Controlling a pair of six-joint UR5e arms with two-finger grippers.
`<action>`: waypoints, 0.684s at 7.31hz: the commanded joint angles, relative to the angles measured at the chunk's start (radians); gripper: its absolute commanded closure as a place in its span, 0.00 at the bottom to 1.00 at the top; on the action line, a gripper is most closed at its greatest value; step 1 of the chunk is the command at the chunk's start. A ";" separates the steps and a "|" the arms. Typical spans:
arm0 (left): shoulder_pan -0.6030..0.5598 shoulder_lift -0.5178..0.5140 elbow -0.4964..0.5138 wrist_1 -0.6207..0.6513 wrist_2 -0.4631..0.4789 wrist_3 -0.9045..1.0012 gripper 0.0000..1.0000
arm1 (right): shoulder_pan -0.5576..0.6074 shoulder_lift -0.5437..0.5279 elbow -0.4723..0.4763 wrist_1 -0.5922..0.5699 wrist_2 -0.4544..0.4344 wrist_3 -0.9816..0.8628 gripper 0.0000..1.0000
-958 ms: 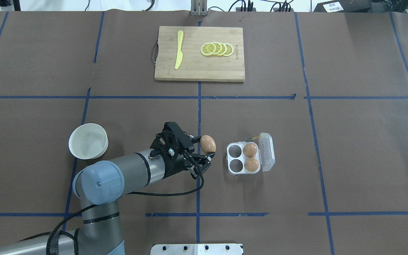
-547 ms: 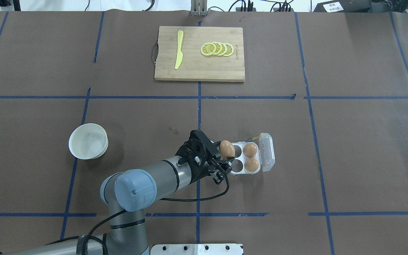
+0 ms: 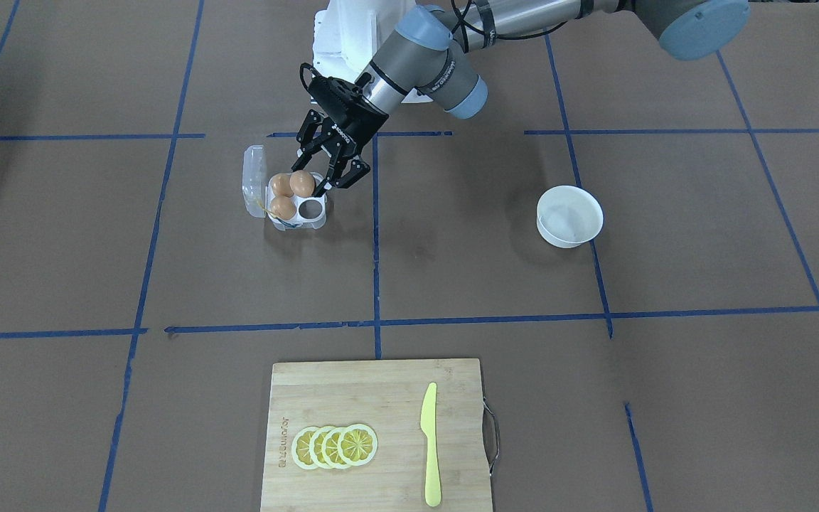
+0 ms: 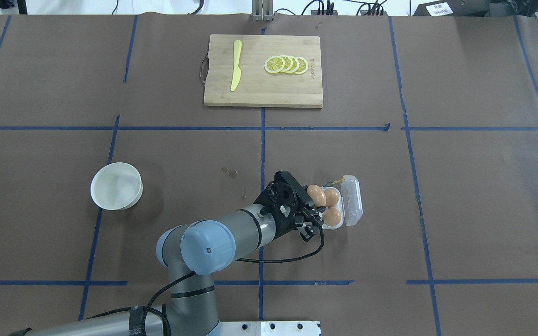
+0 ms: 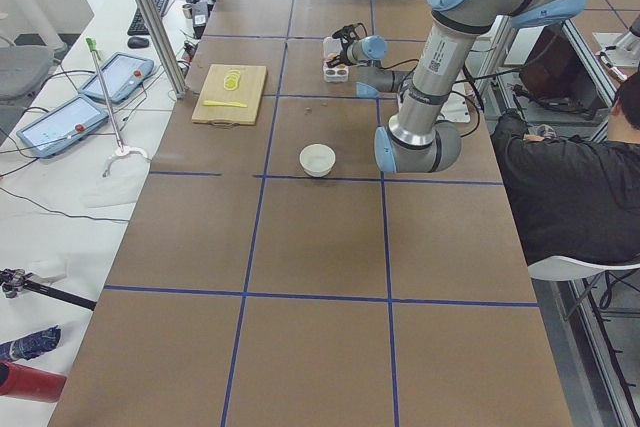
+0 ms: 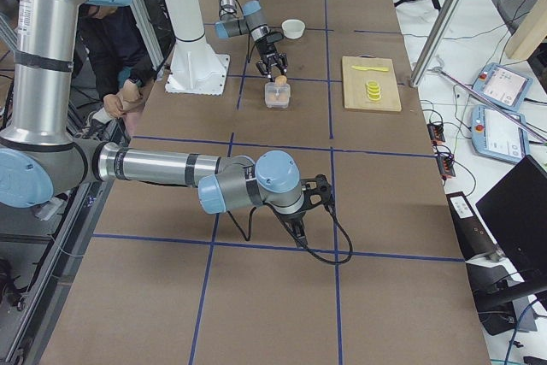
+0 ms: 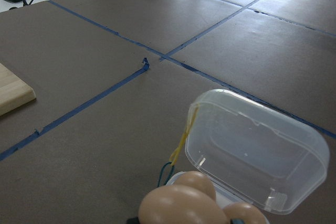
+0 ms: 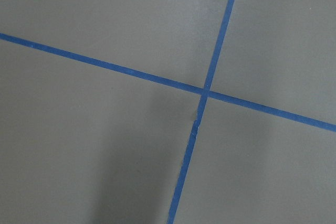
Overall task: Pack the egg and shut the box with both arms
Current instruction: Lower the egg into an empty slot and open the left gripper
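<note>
table (image 4: 414,196) bears the box (image 4: 351,205); left hand (image 3: 310,183) clamps egg (image 4: 315,193) over its edge.

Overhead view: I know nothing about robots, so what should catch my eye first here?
The left arm's black fingers pinch a brown egg right at the clear egg box, lid open, two eggs already inside. Farther back, a wooden cutting board carries lemon slices and a yellow knife.
</note>
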 commanded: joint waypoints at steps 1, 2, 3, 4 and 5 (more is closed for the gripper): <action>0.003 0.003 0.000 0.000 -0.002 0.036 0.68 | 0.010 -0.009 0.001 0.001 0.001 -0.001 0.00; 0.001 0.007 -0.002 0.000 -0.003 0.037 0.66 | 0.010 -0.009 0.001 0.001 0.001 -0.001 0.00; 0.004 0.018 -0.009 0.000 -0.005 0.036 0.63 | 0.013 -0.009 0.001 0.001 0.001 -0.001 0.00; 0.006 0.023 -0.015 0.000 -0.005 0.036 0.56 | 0.015 -0.009 0.001 0.001 0.001 -0.001 0.00; 0.006 0.026 -0.015 0.000 -0.006 0.036 0.46 | 0.015 -0.013 0.001 0.001 0.003 -0.001 0.00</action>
